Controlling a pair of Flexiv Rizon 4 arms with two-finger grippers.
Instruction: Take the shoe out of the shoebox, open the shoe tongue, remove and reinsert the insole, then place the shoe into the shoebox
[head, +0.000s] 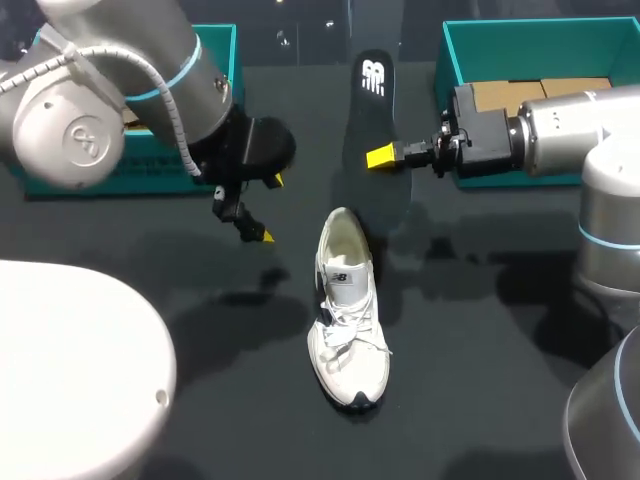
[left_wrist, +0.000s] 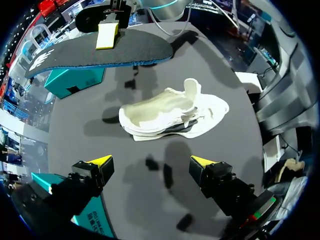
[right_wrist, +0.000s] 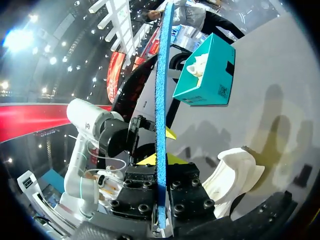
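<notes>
Right jaws clamp the insole (head: 370, 110), held off the table (head: 480, 330); left jaws stand apart, the shoe (head: 347, 320) lying ahead, seemingly untouched.

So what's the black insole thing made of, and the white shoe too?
The insole looks like thin foam. Its top is matte black, and the right wrist view shows a bright blue edge. The shoe looks like white fabric with cloth laces and a soft, pale lining. Its sole is probably rubber, but I can't be sure.
</notes>
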